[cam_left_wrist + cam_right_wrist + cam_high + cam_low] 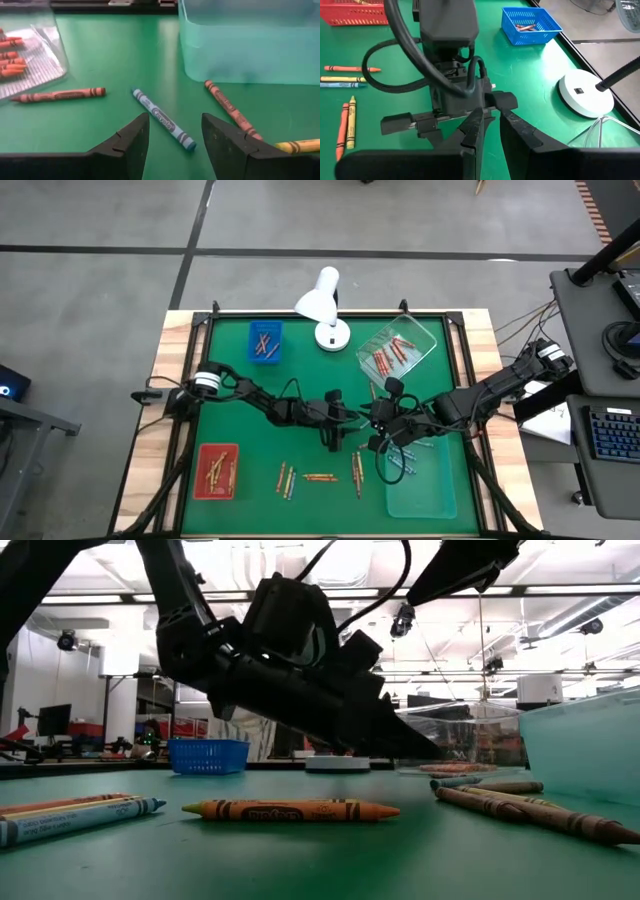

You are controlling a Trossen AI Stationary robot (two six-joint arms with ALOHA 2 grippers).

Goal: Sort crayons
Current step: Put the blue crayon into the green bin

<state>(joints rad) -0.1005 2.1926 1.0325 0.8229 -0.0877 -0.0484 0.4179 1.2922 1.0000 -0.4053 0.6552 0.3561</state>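
a: we see a green tabletop (250,395) with a wooden border, on a grey floor. a white lamp (322,308) stands at its far edge, and we'll place the rest from it. a blue tray (265,342) sits just left of the lamp, a clear tray (425,340) with red sticks just right of it. a red tray (216,471) lies at the near left corner, a pale green tray (425,485) at the near right.

b: and the crayons (320,477)?

a: the loose ones lie scattered on the near side of the tabletop from the lamp, between the red and pale green trays. a few more sit inside the coloured trays.

b: the claws?

a: both meet near the middle, nearer us than the lamp. the left claw (175,137) hangs with its fingers apart over a blue crayon (164,119), holding nothing. the right claw (490,125) shows only a thin gap between its fingers, and nothing sits in it.

b: what can't we make out?

a: in the low view the dark arms block much of the room; we get ceiling lights and benches only. the pale green tray is cut off there, and a desk with a keyboard (612,432) is cropped at the right of the high view.
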